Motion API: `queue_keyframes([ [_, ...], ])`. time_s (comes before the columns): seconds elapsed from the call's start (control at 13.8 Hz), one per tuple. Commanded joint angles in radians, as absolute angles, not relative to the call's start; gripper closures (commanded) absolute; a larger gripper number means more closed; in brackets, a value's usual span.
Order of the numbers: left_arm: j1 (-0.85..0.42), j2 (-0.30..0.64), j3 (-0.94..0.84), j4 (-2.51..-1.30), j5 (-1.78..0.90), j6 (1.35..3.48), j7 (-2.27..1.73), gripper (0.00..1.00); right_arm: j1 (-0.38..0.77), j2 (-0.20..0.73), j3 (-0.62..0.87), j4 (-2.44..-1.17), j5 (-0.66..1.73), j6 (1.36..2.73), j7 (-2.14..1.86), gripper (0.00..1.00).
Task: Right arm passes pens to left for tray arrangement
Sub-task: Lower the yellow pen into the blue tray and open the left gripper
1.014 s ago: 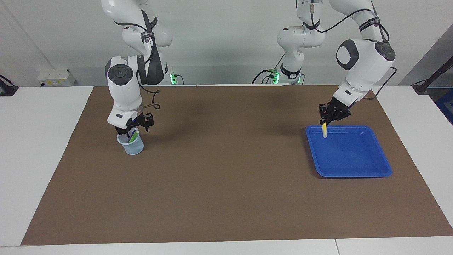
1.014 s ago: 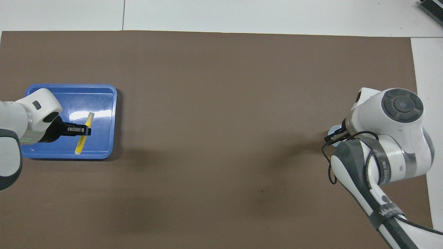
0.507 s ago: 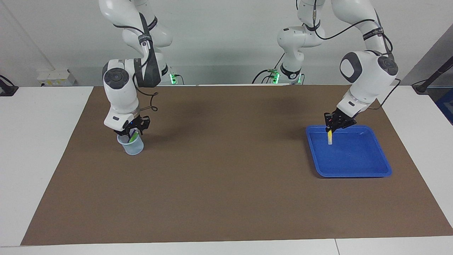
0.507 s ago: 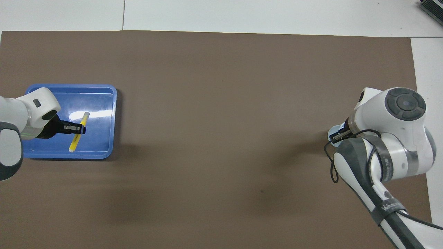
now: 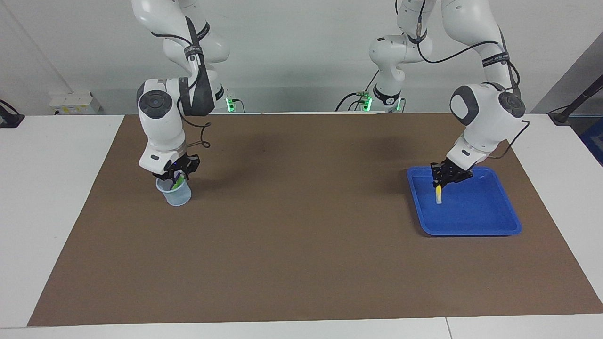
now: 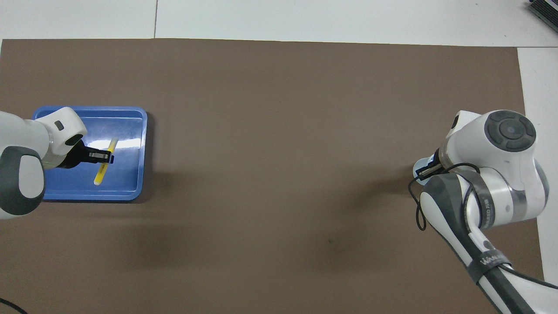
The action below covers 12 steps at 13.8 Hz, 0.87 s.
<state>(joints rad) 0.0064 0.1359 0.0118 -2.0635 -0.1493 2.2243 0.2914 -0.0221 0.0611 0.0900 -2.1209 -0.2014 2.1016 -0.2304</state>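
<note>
My left gripper [image 5: 440,182] hangs low over the blue tray [image 5: 471,217], shut on a yellow pen [image 5: 438,194]. The pen is held fairly flat, at a slant over the tray. From overhead the left gripper [image 6: 107,156] grips the yellow pen [image 6: 103,168] near its middle, over the tray [image 6: 126,185]. My right gripper [image 5: 175,175] is at the mouth of a small translucent cup [image 5: 178,197], at a green pen [image 5: 177,183] that leans inside it. From overhead the right arm covers nearly all of the cup [image 6: 419,165].
A brown mat [image 5: 301,245] covers the table between the cup and the tray. White table surface borders it at both ends. The cup stands toward the right arm's end, the tray toward the left arm's end.
My left gripper has carried the yellow pen lower and further in over the tray. My right gripper has sunk a little to the cup's mouth.
</note>
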Motion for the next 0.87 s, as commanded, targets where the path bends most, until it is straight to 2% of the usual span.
queue_keyframes([
  [0.0,0.020,0.192,0.005,-2.022,-0.132,2.253,0.316,1.00,-0.043,0.063,0.103,-2.112,-0.206,2.094,-0.247,0.59],
  [0.43,0.026,0.264,0.005,-2.034,-0.130,2.315,0.325,1.00,-0.043,0.063,0.101,-2.099,-0.206,2.077,-0.252,0.60],
  [0.8,0.026,0.268,0.005,-2.051,-0.130,2.342,0.325,1.00,-0.044,0.063,0.101,-2.095,-0.206,2.079,-0.253,0.78],
])
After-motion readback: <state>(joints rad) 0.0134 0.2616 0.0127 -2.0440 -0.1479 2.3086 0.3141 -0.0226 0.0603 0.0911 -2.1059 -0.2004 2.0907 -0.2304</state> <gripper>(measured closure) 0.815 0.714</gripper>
